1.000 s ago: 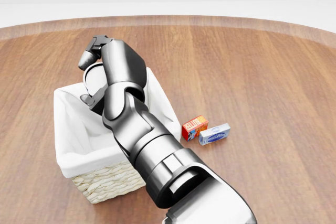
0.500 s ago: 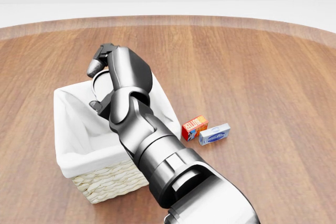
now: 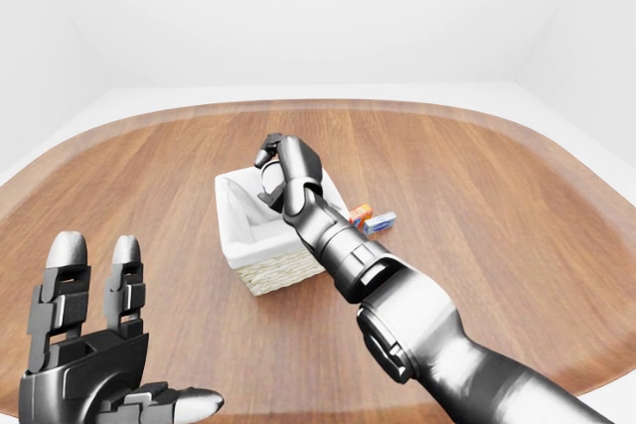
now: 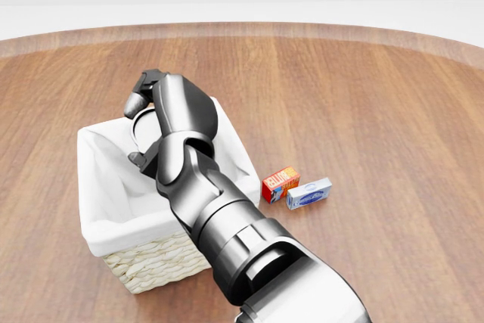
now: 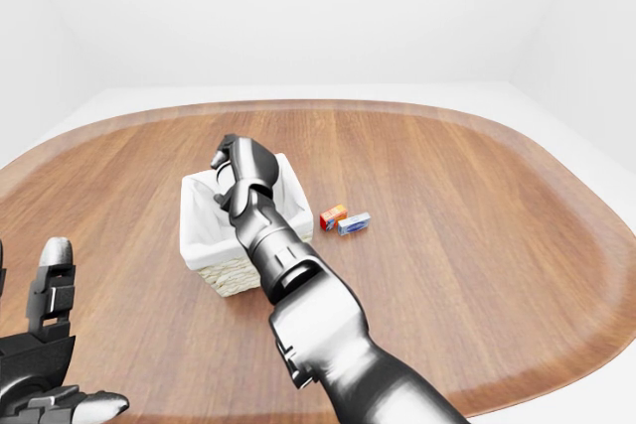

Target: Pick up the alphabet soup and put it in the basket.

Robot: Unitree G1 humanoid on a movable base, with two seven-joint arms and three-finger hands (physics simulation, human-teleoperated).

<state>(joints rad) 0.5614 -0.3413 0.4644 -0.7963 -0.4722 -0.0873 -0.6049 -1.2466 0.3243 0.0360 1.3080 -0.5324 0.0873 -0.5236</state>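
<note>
The alphabet soup can (image 4: 141,123) shows only as a pale round rim inside my right hand (image 4: 138,128). The fingers curl over it from above and the thumb sits below, so the hand is shut on it. Hand and can hang over the top-right part of the white-lined wicker basket (image 4: 106,202), inside its rim; my right forearm hides most of the can and the basket's right side. My left hand (image 3: 104,345) is at the bottom left of the left-eye view, open with fingers spread, and holds nothing.
A small orange-red box (image 4: 280,184) and a blue-and-white box (image 4: 308,194) lie side by side on the wooden table, just right of the basket. The round table's edge (image 3: 298,104) curves along the top, with pale floor beyond it.
My right hand has shifted slightly right and down with the can, sinking lower over the basket's opening. The boxes and the basket have not moved.
</note>
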